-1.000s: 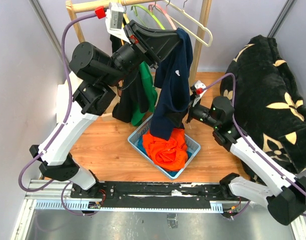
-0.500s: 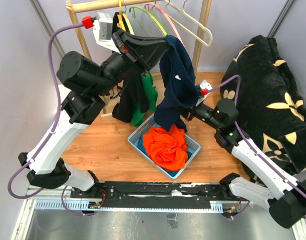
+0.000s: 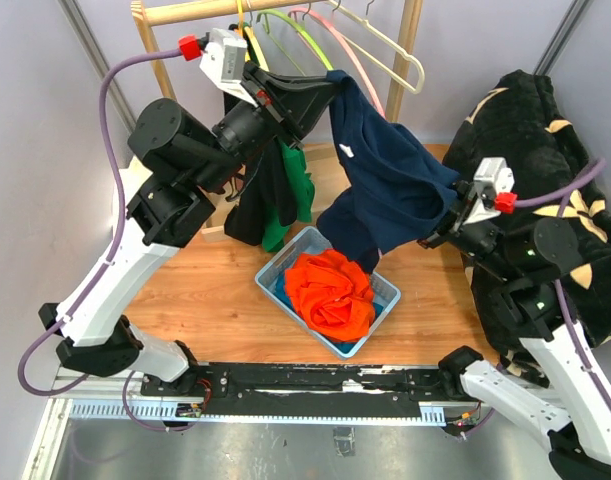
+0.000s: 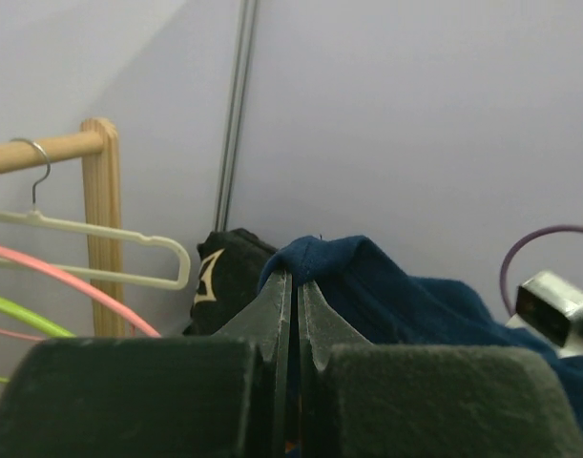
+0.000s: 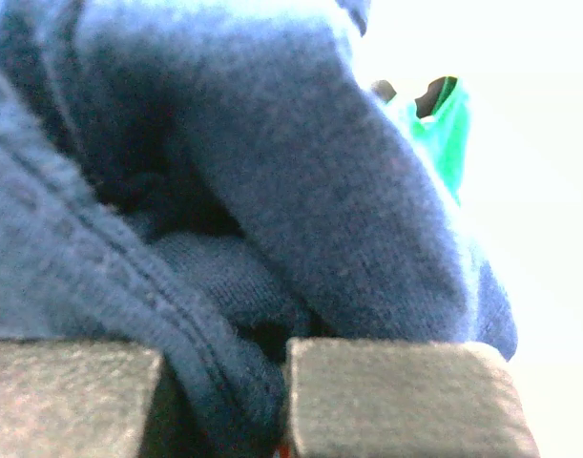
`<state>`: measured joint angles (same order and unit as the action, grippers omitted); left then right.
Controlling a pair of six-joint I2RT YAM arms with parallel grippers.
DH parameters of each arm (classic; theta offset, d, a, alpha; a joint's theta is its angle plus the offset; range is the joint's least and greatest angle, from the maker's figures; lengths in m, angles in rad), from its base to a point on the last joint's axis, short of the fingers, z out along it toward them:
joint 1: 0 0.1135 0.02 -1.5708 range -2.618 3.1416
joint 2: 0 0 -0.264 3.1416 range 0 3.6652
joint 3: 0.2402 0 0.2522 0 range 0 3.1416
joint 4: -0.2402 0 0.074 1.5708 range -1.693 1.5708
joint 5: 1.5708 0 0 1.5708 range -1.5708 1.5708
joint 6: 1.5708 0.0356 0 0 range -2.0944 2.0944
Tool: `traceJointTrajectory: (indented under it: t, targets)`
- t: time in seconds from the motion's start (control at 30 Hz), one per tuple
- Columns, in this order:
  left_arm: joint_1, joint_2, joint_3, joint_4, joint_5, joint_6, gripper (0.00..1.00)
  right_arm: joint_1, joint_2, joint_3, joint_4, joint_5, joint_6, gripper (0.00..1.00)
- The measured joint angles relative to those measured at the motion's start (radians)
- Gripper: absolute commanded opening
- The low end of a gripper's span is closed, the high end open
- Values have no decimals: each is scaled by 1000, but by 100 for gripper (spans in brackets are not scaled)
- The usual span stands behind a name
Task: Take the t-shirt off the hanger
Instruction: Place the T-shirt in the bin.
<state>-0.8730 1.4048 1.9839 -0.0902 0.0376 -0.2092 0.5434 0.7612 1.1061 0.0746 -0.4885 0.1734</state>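
The navy t-shirt is stretched in the air between both grippers, over the basket. My left gripper is shut on its top edge, just below the rod; in the left wrist view the fingers pinch a navy fold. My right gripper is shut on the shirt's right side; navy cloth fills the right wrist view and runs down between the pads. Cream, pink and green hangers hang bare on the rod. No hanger shows inside the shirt.
A blue basket under the shirt holds an orange garment. Black and green garments hang from the wooden rack at the left. The rack's post stands behind. A black, gold-patterned blanket is piled at the right.
My right gripper closed on the navy t-shirt's side and drew it right and up, spreading the cloth. The left gripper kept its hold near the rod.
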Motion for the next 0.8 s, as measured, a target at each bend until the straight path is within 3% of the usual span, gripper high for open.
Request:
traceJointTrajectory:
  t: [0.33, 0.8]
  targets:
    - [0, 3, -22, -47, 0, 3, 0, 0, -24, 8, -2, -73, 84, 1]
    - [-15, -190, -422, 2, 26, 3, 1, 46, -122, -438, -76, 36, 122, 1]
